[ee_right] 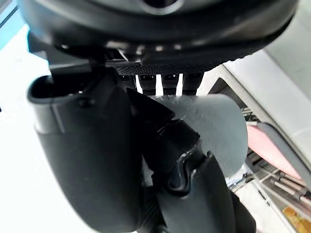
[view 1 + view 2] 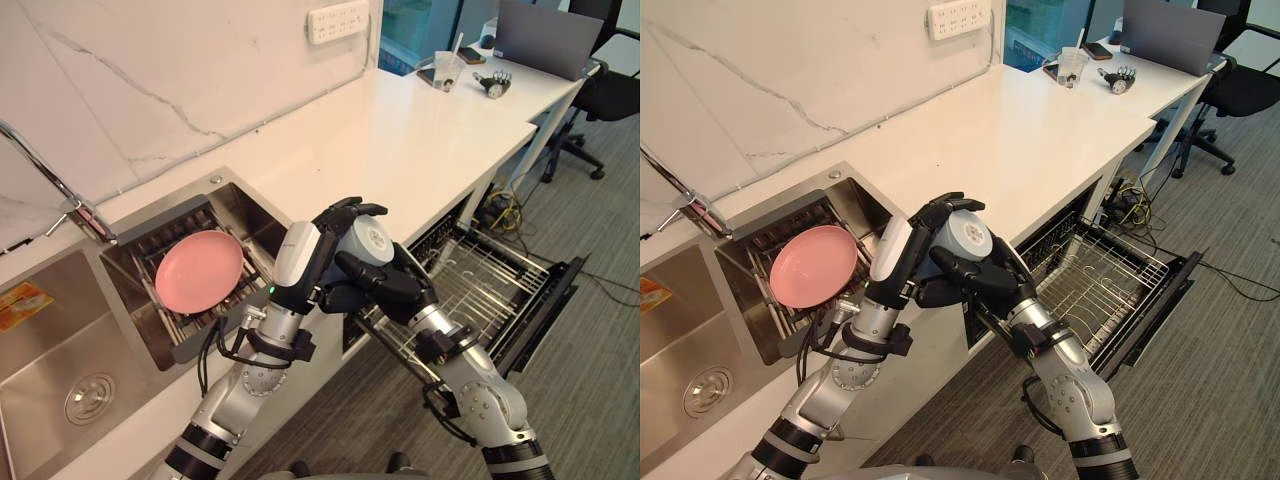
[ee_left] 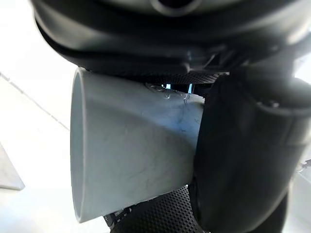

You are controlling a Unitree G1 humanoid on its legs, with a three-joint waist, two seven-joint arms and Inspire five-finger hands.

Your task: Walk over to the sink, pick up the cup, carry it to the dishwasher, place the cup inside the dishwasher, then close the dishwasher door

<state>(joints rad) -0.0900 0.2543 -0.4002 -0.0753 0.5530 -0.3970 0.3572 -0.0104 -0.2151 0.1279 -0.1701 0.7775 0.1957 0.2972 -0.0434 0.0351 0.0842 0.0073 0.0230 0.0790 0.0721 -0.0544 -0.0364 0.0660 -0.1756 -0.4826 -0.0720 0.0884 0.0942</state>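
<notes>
Together, left hand (image 2: pixel 318 242) and right hand (image 2: pixel 388 286) around the cup (image 2: pixel 373 240) near the dishwasher (image 2: pixel 545 300).

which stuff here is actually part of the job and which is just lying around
For the job: cup, gripped in left hand and right hand; sink; dishwasher rack; dishwasher door, open.
Just lying about: pink plate; laptop; power strip; office chair.
</notes>
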